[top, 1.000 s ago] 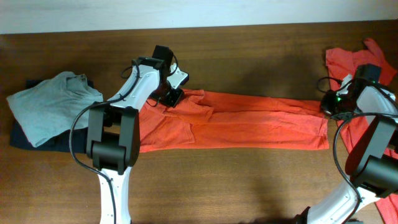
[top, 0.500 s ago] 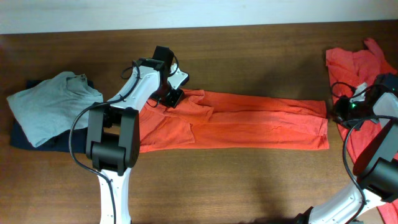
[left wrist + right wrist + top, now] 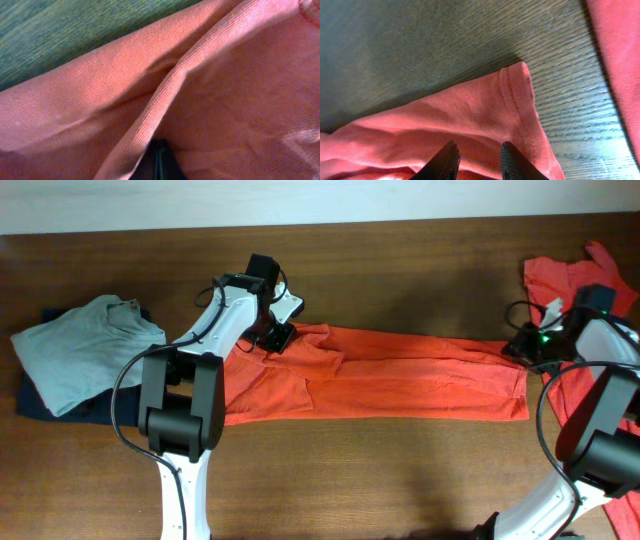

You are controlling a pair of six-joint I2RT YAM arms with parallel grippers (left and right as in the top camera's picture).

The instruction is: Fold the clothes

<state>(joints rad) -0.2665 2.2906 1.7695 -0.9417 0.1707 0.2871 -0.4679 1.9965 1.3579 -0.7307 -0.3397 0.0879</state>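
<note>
left hand (image 3: 277, 335): jaws closed, held low | right hand (image 3: 479, 161): jaws narrowly apart, pointing down

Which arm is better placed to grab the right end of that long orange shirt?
The right: the right gripper hangs open over that hem of the orange shirt, while the left gripper is shut on its opposite end.
</note>
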